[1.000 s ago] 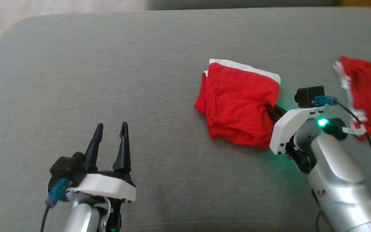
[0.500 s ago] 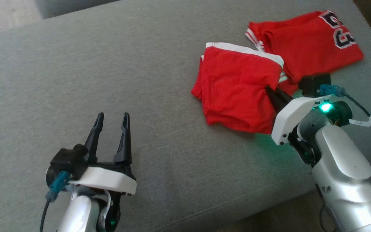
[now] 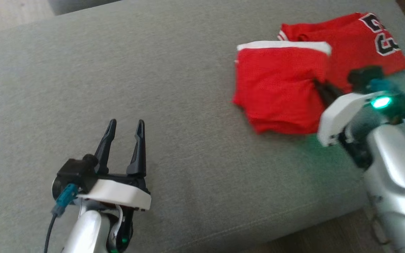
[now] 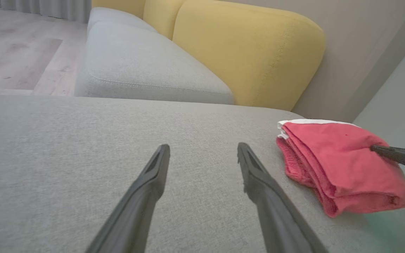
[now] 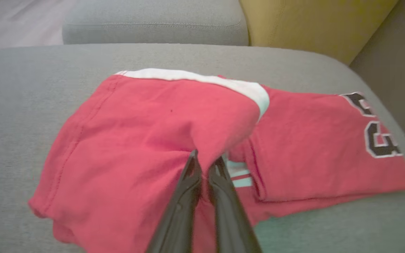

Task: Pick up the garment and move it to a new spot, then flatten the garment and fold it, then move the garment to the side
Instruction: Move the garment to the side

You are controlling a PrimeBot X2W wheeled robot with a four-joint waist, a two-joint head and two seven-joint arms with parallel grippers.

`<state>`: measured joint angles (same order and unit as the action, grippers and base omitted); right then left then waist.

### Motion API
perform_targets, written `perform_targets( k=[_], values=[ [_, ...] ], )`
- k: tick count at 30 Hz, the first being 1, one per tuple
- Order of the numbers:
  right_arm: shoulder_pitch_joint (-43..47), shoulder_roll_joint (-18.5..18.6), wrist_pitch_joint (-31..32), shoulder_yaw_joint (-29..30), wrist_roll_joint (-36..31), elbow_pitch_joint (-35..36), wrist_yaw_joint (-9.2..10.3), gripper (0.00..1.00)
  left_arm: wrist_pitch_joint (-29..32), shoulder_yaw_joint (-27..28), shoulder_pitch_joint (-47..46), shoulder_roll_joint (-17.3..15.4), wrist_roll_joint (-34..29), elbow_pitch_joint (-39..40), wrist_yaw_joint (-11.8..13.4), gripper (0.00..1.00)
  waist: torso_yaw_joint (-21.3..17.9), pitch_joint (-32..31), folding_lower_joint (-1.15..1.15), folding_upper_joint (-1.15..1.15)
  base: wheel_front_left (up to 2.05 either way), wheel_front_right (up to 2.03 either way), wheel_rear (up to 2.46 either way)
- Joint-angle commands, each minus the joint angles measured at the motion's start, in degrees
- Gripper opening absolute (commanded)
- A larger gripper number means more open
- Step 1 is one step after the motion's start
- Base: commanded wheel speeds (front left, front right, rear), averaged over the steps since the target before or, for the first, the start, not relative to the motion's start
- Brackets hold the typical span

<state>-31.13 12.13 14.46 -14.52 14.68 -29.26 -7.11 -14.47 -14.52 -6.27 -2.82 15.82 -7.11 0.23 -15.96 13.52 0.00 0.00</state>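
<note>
setting: a home, living room. wide grey upholstered seat [image 3: 135, 70] with a stitched edge seam. beyond it a second grey seat cushion [image 4: 146, 70] and fat yellow back cushions [image 4: 251, 52] (one sofa or two, cannot tell). pale plank floor [image 4: 19, 56], grey pleated curtain [image 4: 47, 8] at its far end, plain beige wall [image 4: 357, 52]. a folded red garment [image 3: 276, 88] and a red jersey [image 3: 360, 38] lie on the upholstery.

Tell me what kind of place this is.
Probably a living room, or a mock-up of one: the work surface is a grey upholstered seat, with a yellow back cushion and pale wood floor behind. A folded red garment lies on it.
</note>
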Motion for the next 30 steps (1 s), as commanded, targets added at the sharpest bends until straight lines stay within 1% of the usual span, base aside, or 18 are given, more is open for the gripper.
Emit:
perform_targets(
  k=[1,5,9,15,21,24,30],
  values=[
    [-1.9,2.1,0.6,-0.1,-0.8,2.6,-0.37,0.00,-0.5,1.2,-1.3,-0.1,0.3,1.9,0.3,1.00,1.5,-0.4,0.00,0.00,0.00,0.00,0.00],
    [-3.0,7.8,4.3,0.4,-2.3,3.8,-0.37,0.00,-0.5,1.1,-1.1,-0.1,0.9,2.0,0.9,1.00,4.2,-0.4,0.00,0.00,0.00,0.00,0.00],
    [-4.2,13.2,7.0,1.9,-3.5,3.3,-0.37,0.00,-0.5,1.0,-1.1,-0.1,0.9,2.3,1.1,1.00,7.2,0.1,0.00,0.00,0.00,0.00,0.00],
    [-6.2,18.0,8.9,5.8,-4.9,0.3,-0.37,0.00,-0.5,0.8,-1.4,-0.1,0.3,2.5,1.0,1.00,11.4,2.0,0.00,0.00,0.00,0.00,0.00],
    [-8.0,22.1,10.0,10.1,-7.0,-3.1,-0.37,0.00,-0.5,0.8,-1.8,-0.1,0.0,2.8,0.7,1.00,14.1,3.7,0.00,0.00,0.00,0.00,0.00],
    [-8.9,23.6,10.8,13.7,-8.4,-5.0,-0.37,0.00,-0.5,0.7,-2.1,-0.1,-0.1,3.1,0.6,1.00,14.9,4.6,0.00,0.00,0.00,0.00,0.00],
    [-9.3,24.3,11.2,17.7,-11.2,-6.0,-0.37,0.00,-0.5,0.4,-2.4,-0.1,-0.3,3.3,0.5,1.00,15.2,5.5,0.00,0.00,0.00,0.00,0.00]
  ],
)
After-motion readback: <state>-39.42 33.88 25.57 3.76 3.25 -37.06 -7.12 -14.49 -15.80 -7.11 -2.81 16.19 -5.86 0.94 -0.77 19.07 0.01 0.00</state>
